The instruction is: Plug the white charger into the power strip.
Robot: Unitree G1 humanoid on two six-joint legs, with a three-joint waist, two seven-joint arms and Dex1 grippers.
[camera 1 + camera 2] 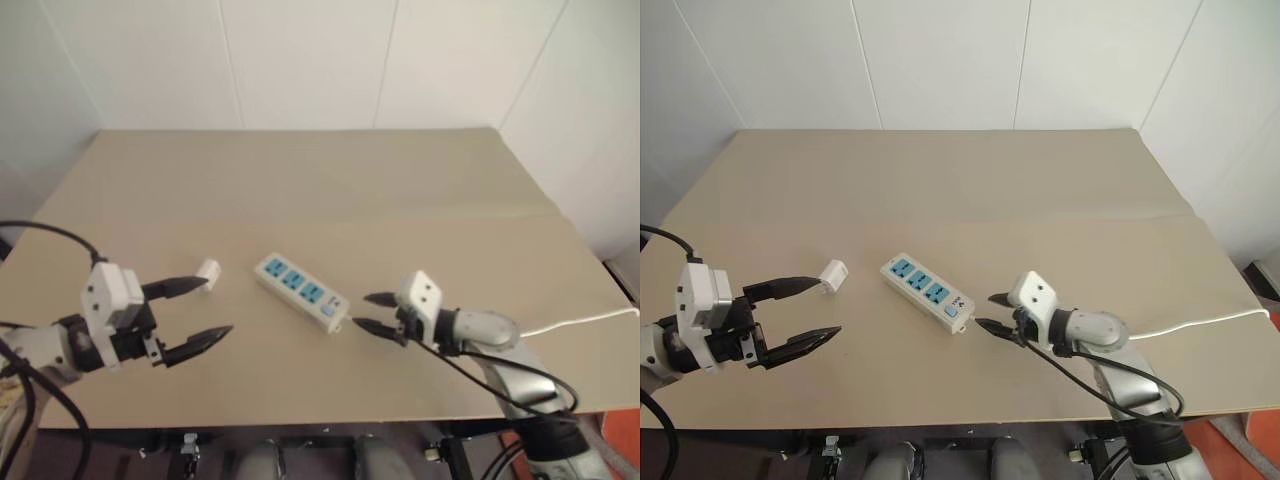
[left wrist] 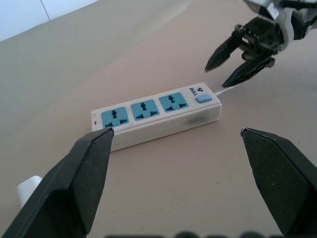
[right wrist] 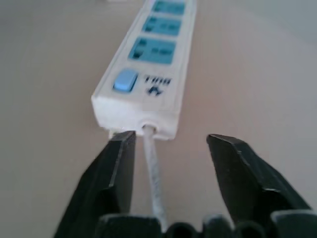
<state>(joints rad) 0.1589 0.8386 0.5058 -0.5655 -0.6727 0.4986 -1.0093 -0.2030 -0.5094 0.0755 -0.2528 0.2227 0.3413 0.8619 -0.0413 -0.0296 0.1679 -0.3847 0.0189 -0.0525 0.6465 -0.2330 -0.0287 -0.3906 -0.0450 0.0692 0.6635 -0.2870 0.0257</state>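
While both end effectors gape empty, the small white charger (image 1: 208, 272) lies beside the power strip's (image 1: 300, 285) 3 blue sockets.

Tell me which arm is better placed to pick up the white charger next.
Probably left. The left gripper is open with the white charger lying right by its upper fingertip. The right gripper sits at the power strip switch end, astride the cord.
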